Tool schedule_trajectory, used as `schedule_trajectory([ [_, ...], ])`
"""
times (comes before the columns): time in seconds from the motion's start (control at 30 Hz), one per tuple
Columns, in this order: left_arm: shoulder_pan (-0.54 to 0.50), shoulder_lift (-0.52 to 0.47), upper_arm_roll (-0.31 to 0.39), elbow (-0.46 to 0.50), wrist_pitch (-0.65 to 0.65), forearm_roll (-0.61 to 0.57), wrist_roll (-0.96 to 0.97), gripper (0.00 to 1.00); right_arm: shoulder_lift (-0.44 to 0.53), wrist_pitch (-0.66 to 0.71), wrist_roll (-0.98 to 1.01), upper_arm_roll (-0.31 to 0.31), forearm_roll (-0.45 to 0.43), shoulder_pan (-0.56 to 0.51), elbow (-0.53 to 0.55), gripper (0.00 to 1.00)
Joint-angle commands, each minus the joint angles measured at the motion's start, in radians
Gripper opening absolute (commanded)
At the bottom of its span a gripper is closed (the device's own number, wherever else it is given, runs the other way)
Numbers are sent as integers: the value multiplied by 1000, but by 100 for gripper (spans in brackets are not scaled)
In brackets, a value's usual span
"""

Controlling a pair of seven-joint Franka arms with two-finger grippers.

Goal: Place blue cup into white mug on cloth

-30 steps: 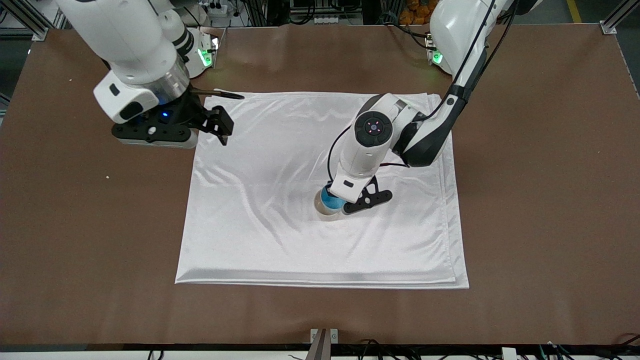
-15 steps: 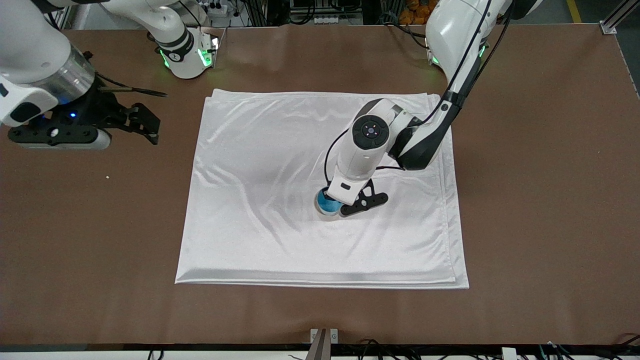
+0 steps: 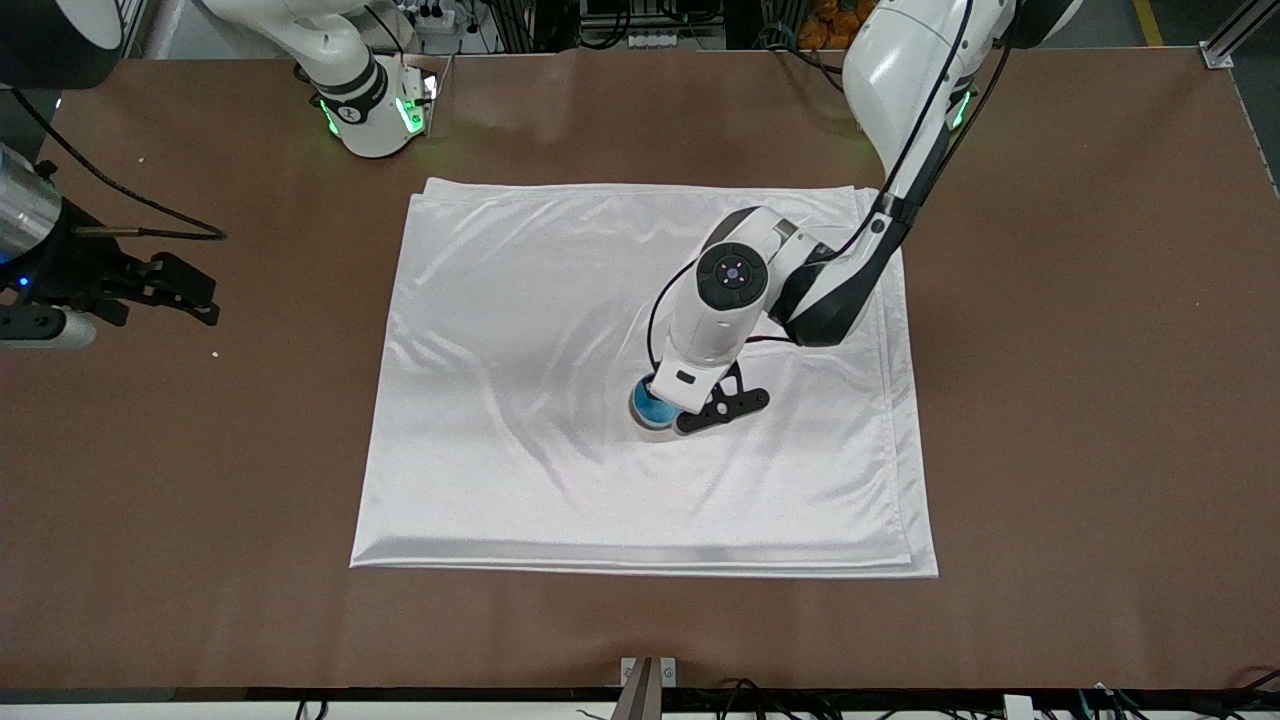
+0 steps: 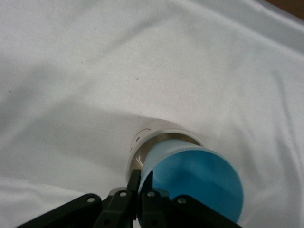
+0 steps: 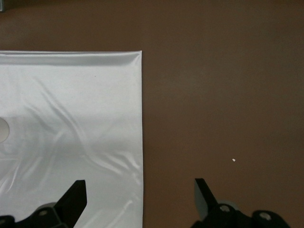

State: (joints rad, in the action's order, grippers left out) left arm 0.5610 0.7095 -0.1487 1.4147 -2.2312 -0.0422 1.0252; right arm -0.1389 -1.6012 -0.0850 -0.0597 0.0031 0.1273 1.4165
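Note:
The blue cup (image 3: 650, 407) stands inside the mouth of the white mug (image 3: 655, 430) on the cloth (image 3: 520, 330), near the cloth's middle. In the left wrist view the blue cup (image 4: 194, 183) sticks out above the white mug (image 4: 142, 140), whose dotted face shows; the handle is hidden. My left gripper (image 3: 668, 402) is shut on the blue cup's rim, one finger inside and one outside (image 4: 141, 179). My right gripper (image 3: 193, 293) is open and empty over the bare table, off the cloth toward the right arm's end; it also shows in the right wrist view (image 5: 140, 187).
The brown table (image 3: 1050, 400) surrounds the cloth on all sides. A small white crumb (image 3: 214, 353) lies on the table under the right gripper. The right wrist view shows the cloth's edge (image 5: 141, 118) and the crumb (image 5: 233, 160).
My right arm has pulled away from the cloth's corner toward the right arm's end of the table. My left gripper has sunk slightly with the blue cup into the mug.

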Motion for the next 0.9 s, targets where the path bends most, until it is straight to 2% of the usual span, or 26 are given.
schedule_trajectory([
  [0.0, 16, 25, 6, -25, -2, -1, 24, 0, 74, -80, 10, 12, 12, -24, 134, 100],
  [0.23, 16, 38, 6, -23, -14, -1, 23, 0, 127, -187, 19, 12, 12, -31, 258, 100],
  [0.57, 16, 50, 12, -25, -38, 2, 26, 1, 130, -189, 30, 12, 12, -49, 259, 100],
  [0.6, 16, 50, 12, -25, -38, 4, 26, 12, 130, -190, 39, 12, 11, -52, 259, 100],
  [0.63, 14, 50, 12, -25, -38, 4, 26, 31, 128, -190, 47, 12, 12, -55, 259, 100],
  [0.67, 14, 50, 12, -25, -38, 2, 23, 61, 128, -192, 51, 12, 12, -57, 259, 100],
  [0.7, 16, 50, 12, -25, -38, 1, 20, 88, 128, -192, 51, 12, 12, -57, 259, 100],
  [0.73, 16, 50, 14, -23, -38, -2, 16, 100, 128, -192, 51, 12, 11, -57, 259, 100],
  [0.87, 19, 48, 14, -25, -38, -10, 18, 100, 130, -190, 51, 12, 12, -57, 259, 100],
])
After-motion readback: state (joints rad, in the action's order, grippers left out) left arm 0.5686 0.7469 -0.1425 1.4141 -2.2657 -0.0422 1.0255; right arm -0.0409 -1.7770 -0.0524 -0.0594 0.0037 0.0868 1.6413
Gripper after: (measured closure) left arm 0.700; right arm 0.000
